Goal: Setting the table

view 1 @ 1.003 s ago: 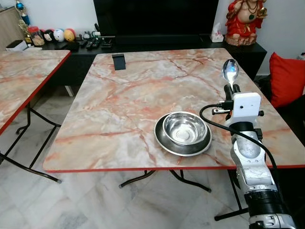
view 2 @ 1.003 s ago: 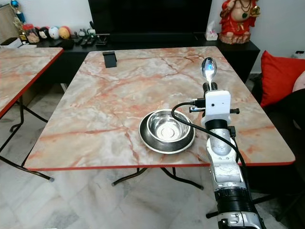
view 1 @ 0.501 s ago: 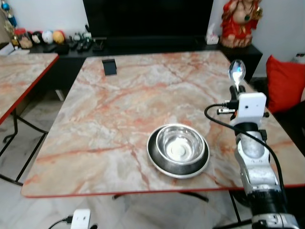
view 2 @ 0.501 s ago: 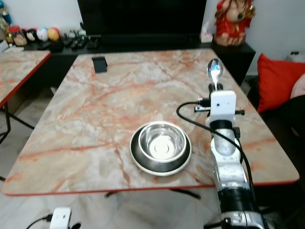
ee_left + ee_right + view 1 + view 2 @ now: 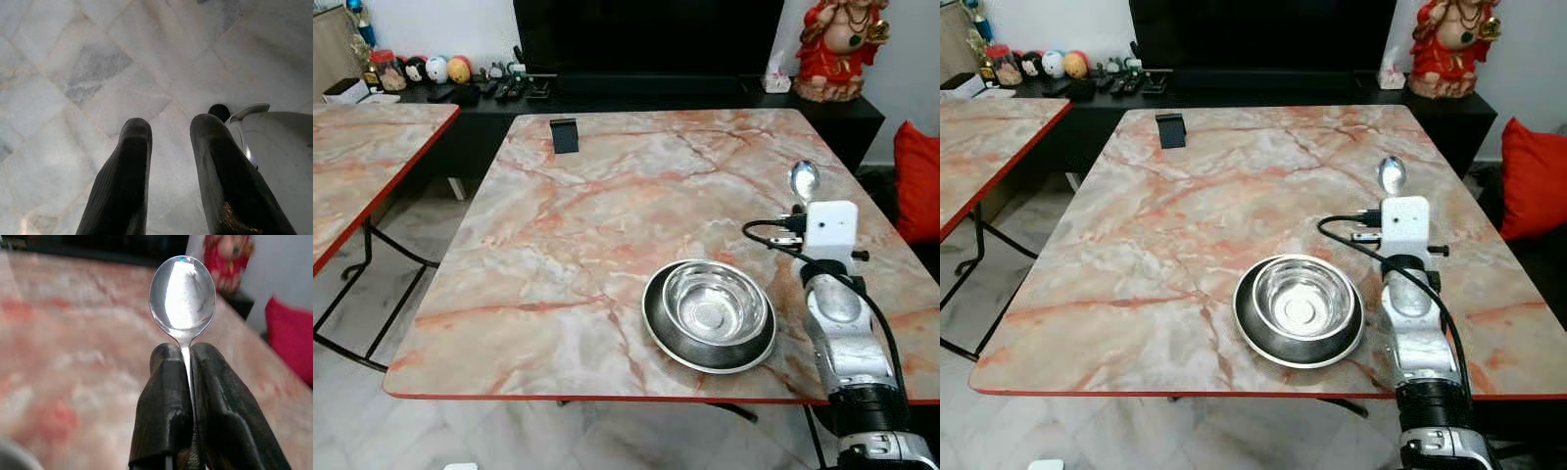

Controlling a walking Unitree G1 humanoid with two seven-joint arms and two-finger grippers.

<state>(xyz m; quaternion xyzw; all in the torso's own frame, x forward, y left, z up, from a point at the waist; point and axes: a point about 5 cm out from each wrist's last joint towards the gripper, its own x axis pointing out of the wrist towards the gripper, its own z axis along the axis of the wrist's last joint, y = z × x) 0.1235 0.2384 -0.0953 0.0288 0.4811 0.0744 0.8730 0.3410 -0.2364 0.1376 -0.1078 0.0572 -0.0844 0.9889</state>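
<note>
One spoon (image 5: 182, 293) pinched in right claw (image 5: 185, 357) | one bowl (image 5: 716, 302) on one plate (image 5: 664, 328) | left claw (image 5: 168, 134) parted, idle

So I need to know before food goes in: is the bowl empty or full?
Empty. The bowl sits upright in the plate and its bare shiny bottom shows, with nothing inside.

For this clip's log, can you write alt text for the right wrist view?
The right gripper is shut on a shiny metal spoon, pinching its neck so the bowl stands out past the fingertips. Behind it, blurred, lie a marble-patterned table, a red figurine and a red cushion.
</note>
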